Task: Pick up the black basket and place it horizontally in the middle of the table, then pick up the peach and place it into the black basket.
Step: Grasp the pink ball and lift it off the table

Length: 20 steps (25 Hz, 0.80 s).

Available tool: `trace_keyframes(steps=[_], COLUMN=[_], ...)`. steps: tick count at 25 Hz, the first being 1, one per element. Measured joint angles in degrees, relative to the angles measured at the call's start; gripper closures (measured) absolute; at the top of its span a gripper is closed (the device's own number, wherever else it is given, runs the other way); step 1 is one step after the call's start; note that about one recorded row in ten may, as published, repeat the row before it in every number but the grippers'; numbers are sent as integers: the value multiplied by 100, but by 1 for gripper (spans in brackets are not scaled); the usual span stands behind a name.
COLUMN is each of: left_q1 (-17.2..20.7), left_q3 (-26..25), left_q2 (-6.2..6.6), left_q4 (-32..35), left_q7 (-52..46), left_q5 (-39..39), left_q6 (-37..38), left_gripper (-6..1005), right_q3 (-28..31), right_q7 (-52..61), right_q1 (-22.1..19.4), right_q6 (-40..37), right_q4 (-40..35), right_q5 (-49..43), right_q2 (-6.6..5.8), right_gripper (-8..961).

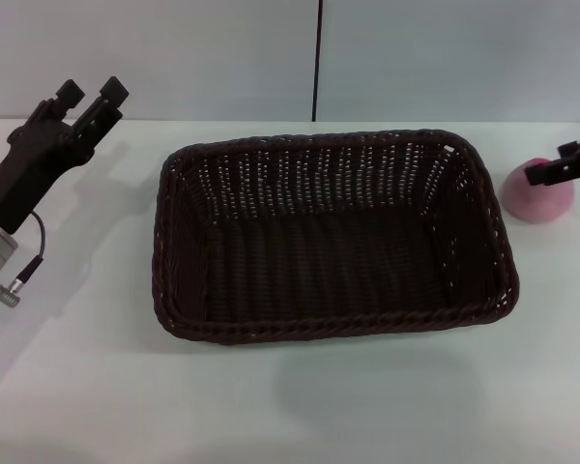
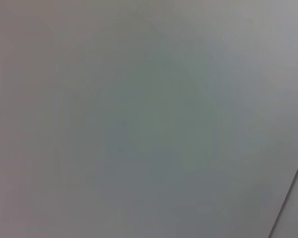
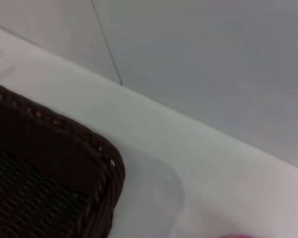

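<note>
Dark woven wicker fills the middle of the head view: the black basket [image 1: 333, 237] lies with its long side across the table [image 1: 290, 406], open side up and with nothing inside it, so the first step looks done. At about three o'clock from the basket, just beyond its right rim, sits the peach [image 1: 539, 196], pink and low on the white top. The right gripper [image 1: 570, 164] hangs over the peach's upper edge; only a dark piece of it shows at the frame edge, but its claw is spread; I cannot tell whether it touches the fruit. At about ten o'clock from the basket, well apart from it, the left gripper [image 1: 89, 101] is raised and idle, its two fingers parted with nothing between them.

From the left wrist comes only a plain grey-white surface with a thin dark line in one corner.

From the right wrist, a rounded corner of the basket [image 3: 64, 173] shows, bare table beside it, and a sliver of pink peach [image 3: 238, 236] at the frame's rim.

By my reading, the peach pick is still to be done. Next, the right claw must settle around the fruit, close gently, lift clear of the braided rim, and carry it toward nine o'clock over the basket.
</note>
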Motion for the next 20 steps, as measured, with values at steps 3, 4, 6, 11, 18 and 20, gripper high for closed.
trace_keyframes(steps=[3,4,6,11,18,20], left_q1=[9,17,22,7,-19,-23], left_q3=[-2,-4,-5,-8,-15,-14], left_q2=[0,0,0,0,0,0], left_q4=[-3,-4,-7,-48,-73,-74], left_q7=[-9,-10,-14,-21,-24,-23], left_q5=[-1,-1,-1,-2,-16,-33], left_q6=[31,53,82,98,100,98], left_gripper=[203,203,203,203,203,203], right_q3=[-29,-68,-89,-102,-108,-94], right_q7=[1,1,2,3,-6,-16], right_q1=[84,149,185,262,252,238], right_q6=[173,323,395,603,673,678], right_q4=[210,365,446,669,687,688], right_q5=[-144,-269,-322,-412,-424,-425], right_q2=[4,10,10,-7,-4,-5], right_gripper=[275,275,276,287,492,539])
